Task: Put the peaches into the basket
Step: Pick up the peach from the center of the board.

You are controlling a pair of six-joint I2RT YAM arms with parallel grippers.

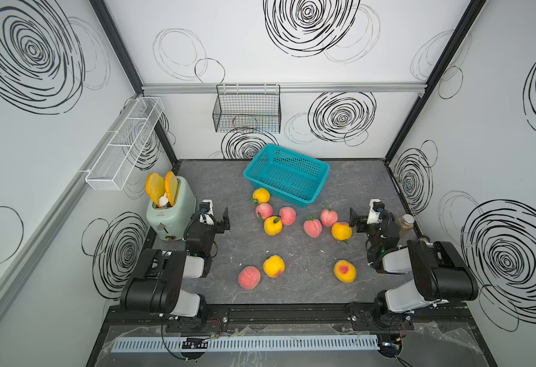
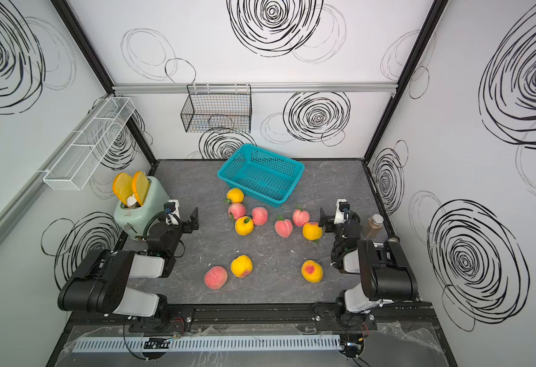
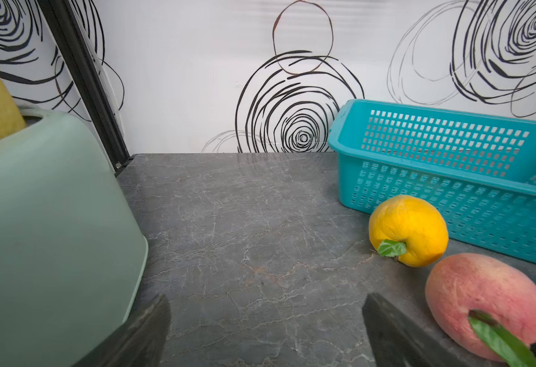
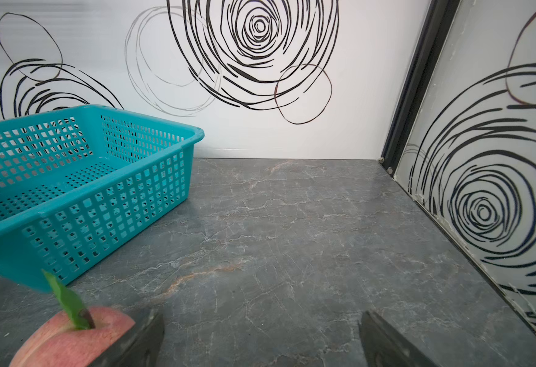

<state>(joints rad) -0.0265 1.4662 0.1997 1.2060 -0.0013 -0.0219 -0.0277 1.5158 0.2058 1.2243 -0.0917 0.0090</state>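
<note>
The slotted white cable duct [image 1: 244,344] runs along the front edge, nearest the camera, with both arm bases just behind it. On the grey bench [image 1: 292,295] ten peaches [image 1: 274,266] lie loose, all of them outside the basket [image 1: 273,187]. Three are near the front, and they sit well apart from a cluster of seven further back. The yellow peach [image 1: 261,195] at the back of that cluster sits just beside the front wall of the turquoise basket, which stands skewed near the back wall.

The left fingers [image 3: 390,336] are spread wide over bare bench and grip nothing. The mint toaster [image 1: 171,209] is close on their left. The right fingers [image 4: 384,340] are likewise wide apart and hold nothing. A pink peach [image 4: 69,340] lies right beside one of them, and I cannot tell whether it touches. A brown bottle [image 1: 405,224] stands just to the right of the right arm.
</note>
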